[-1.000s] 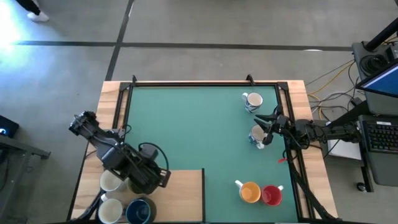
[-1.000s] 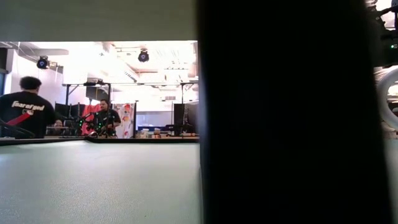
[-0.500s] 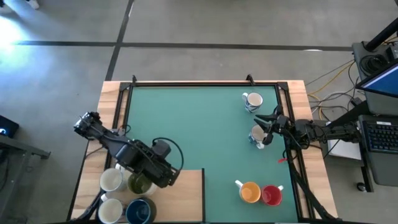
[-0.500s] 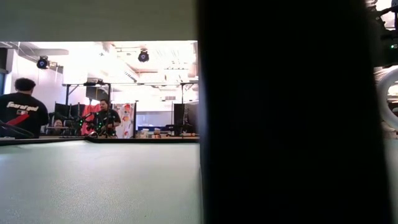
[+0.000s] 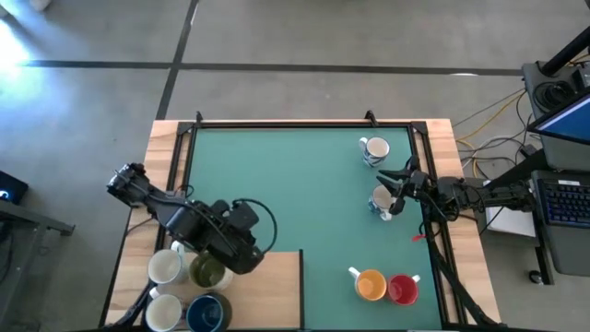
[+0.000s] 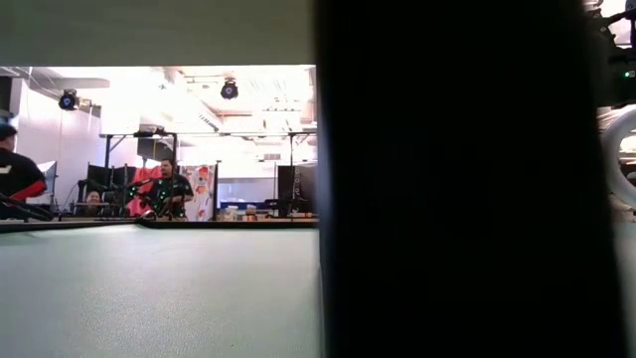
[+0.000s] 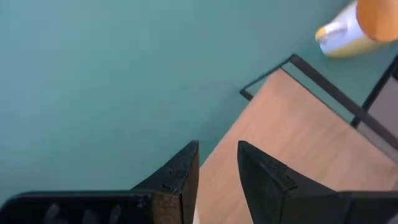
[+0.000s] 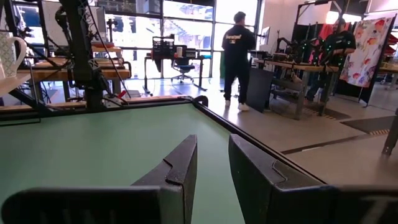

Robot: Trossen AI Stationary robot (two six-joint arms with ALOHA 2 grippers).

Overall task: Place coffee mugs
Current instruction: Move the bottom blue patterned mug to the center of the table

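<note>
Eight mugs (image 5: 373, 148): four white, one green, blue, orange, red

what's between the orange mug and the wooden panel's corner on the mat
A black bar: in the high view, it and bare green mat separate the orange mug from the wooden panel.

Olive-green mug (image 5: 208, 273) (perhaps half) under left arm (image 5: 198, 231)

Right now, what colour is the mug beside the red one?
Orange mug, beside the red mug; the high view shows it best.
</note>
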